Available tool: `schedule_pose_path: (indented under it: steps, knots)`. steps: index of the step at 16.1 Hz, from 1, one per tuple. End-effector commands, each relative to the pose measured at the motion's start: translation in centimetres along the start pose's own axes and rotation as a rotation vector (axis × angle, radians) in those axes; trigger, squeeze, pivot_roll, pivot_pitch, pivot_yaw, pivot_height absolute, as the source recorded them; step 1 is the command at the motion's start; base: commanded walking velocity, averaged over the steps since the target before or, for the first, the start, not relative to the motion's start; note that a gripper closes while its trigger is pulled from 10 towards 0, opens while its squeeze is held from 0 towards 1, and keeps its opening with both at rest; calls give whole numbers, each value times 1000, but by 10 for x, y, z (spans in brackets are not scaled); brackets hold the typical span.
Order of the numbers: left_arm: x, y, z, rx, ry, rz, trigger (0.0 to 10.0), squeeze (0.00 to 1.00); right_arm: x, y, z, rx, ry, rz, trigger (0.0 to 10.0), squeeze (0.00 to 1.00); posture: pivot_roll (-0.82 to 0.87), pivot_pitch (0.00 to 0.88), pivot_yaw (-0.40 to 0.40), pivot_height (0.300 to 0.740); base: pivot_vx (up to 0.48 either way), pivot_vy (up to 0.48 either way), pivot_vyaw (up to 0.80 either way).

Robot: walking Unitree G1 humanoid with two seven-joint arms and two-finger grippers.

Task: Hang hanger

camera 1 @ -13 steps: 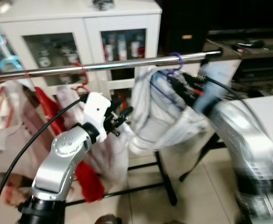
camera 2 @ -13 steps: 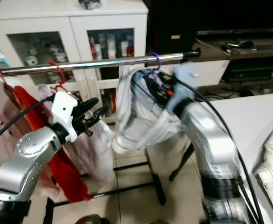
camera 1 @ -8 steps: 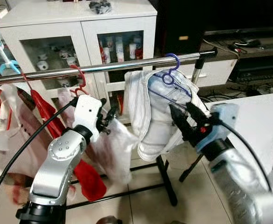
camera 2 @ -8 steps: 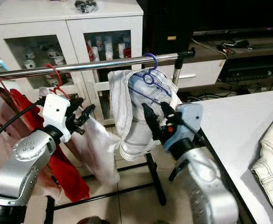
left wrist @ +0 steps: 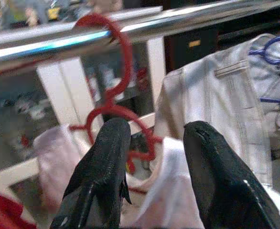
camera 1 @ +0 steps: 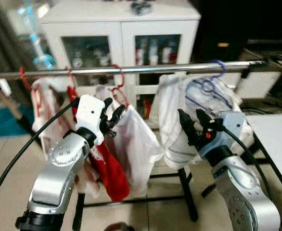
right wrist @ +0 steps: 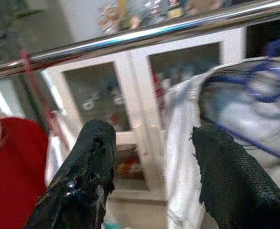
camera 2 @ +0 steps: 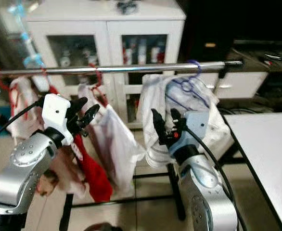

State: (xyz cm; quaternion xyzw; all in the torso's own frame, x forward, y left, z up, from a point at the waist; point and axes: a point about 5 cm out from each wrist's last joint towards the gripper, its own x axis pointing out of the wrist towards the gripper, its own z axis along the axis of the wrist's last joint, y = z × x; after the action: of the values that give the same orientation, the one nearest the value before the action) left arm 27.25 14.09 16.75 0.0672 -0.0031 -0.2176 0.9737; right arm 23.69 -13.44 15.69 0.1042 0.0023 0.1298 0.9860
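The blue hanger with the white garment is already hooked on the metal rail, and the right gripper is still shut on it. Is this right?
Not quite. The blue hanger with the white garment is hooked on the metal rail, but the right gripper is open and holds nothing: the right wrist view shows its fingers spread apart, with the garment beyond them.

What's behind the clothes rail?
Behind the rail stands a white cabinet with glass doors showing small items. Its lower part is covered by the hanging clothes.
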Motion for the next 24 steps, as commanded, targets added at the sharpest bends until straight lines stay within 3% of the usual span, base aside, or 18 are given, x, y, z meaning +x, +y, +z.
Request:
schedule_pose_path:
  steps: [1,6,8,15,17,19,24]
  knots:
    - [-1,-3,1,0,1,-2,10000,0,-2,-4,1,12,-14,-15,10000,0,8,0,46,740,0,371,0]
    - [-1,-4,1,-7,-2,4,10000,0,0,0,-1,23,-11,24,10000,0,10,0,34,740,0,373,0]
    - [-2,-4,0,-7,2,7,10000,0,0,3,-1,-33,-4,54,10000,0,11,0,34,740,0,369,0]
    - [-2,-5,-1,-5,12,0,10000,0,-1,6,-3,-36,9,76,10000,0,8,0,37,740,0,369,800]
    - [-2,-5,-1,8,13,4,10000,0,0,5,-2,-44,3,72,10000,0,9,0,36,740,0,0,506]
    - [-2,-5,-2,-3,17,10,10000,0,1,2,-4,9,1,32,10000,0,11,0,35,740,0,0,0]
    - [-1,-3,-5,-9,21,28,10000,0,3,0,-6,-13,13,18,10000,0,6,0,35,740,0,0,0]
